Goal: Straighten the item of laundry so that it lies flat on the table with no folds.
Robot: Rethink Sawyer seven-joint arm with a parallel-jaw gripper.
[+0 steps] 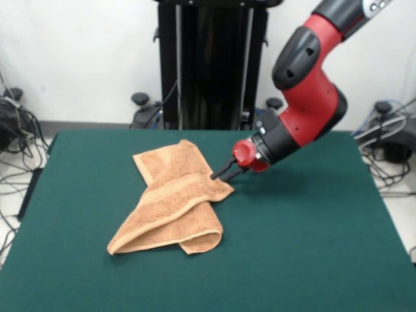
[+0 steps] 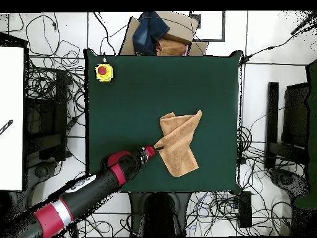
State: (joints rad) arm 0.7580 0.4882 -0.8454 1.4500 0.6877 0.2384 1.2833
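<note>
The light orange-tan towel (image 1: 172, 201) lies left of the middle of the dark green table (image 1: 312, 227). It is folded over on itself in a long slanted shape, with a paler woven band across its top layer. My gripper (image 1: 222, 173) comes in low from the right and sits at the towel's right edge, touching or nearly touching the cloth. It is open. In the overhead view the gripper (image 2: 157, 149) meets the left edge of the towel (image 2: 179, 144) on the table (image 2: 124, 111).
A yellow box with a red button (image 2: 104, 72) stands near one table corner in the overhead view. A cardboard box with clothes (image 2: 162, 34) sits beyond the far edge. Cables lie on the floor around the table. The black pedestal (image 1: 211, 65) stands behind it.
</note>
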